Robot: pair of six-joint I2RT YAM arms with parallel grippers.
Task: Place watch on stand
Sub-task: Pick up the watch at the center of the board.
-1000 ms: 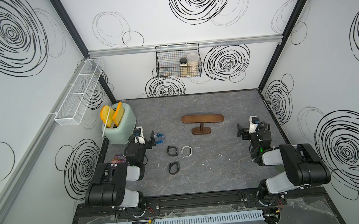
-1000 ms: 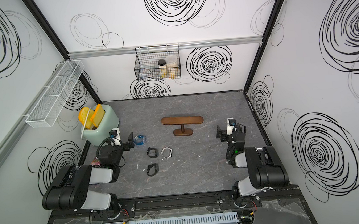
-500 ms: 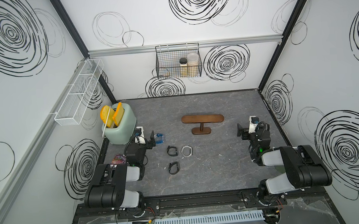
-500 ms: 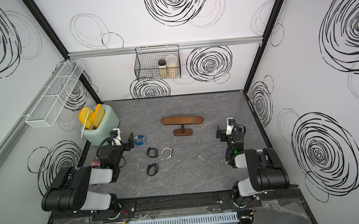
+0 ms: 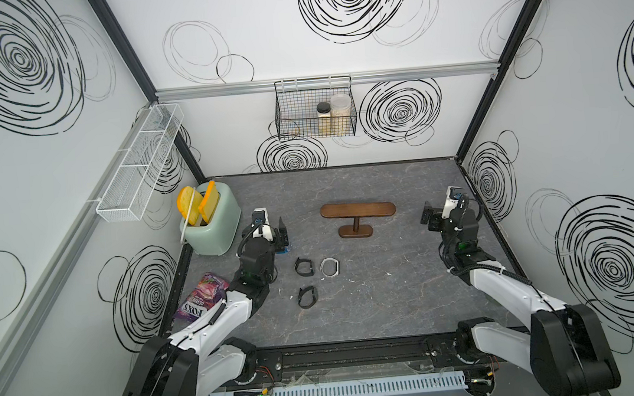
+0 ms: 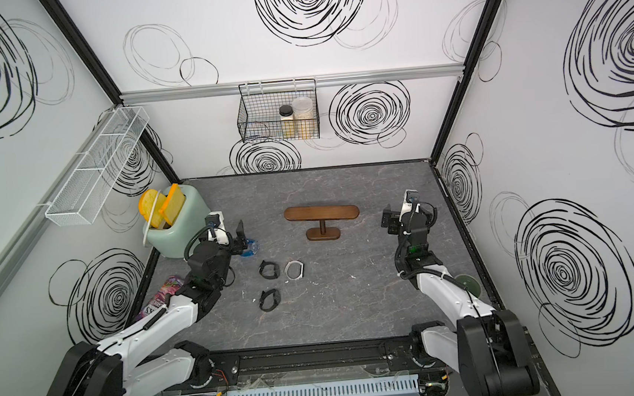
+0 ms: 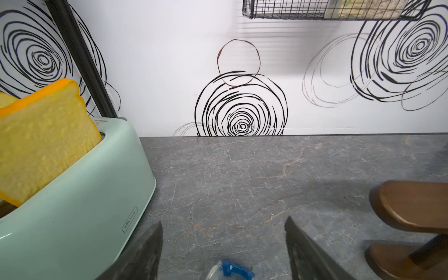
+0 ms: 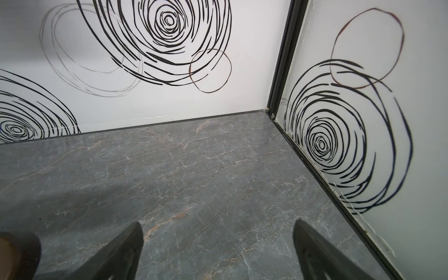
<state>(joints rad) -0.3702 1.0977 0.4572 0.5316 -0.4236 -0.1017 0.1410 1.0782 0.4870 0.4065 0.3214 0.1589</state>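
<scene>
Top views — purple sweet bag [image 5: 199, 303] at the left edge of the desk [image 5: 374, 306]; "FOX'S" reads clearly, upside down from here.

Stand [image 5: 357, 209] is mid-desk, toward the back wall. It is dark brown wood: a long round-ended bar on a short post over a smaller oval foot. It stands upright, with the bar's long axis running side to side, parallel to the back wall.

Three watches lie on the desk as closed loops, nearer the arms than the stand and well apart from it. The far black watch [image 5: 304, 266] is just beside the pale watch [image 5: 330, 267]. The near black watch [image 5: 307, 296] lies closer to the arms.

Left fingers [image 5: 282, 227] are high beside the mint toaster [image 5: 215, 230], well above a blue-and-clear band [image 6: 250, 249]. Right fingers [image 5: 426, 211] are near the right wall, spread apart.

Left wrist — the left fingers [image 7: 143, 254] are apart, and the blue-and-clear band's edge shows low between them. They do not touch it. The toaster carries a small outlined label [image 7: 129, 219], too small to read. A yellow bread slice [image 7: 43, 143] stands in its slot. One end of the stand's bar and foot shows at the side.

Right wrist — the right fingers [image 8: 116, 254] are wide apart over the bare desk, holding nothing.
</scene>
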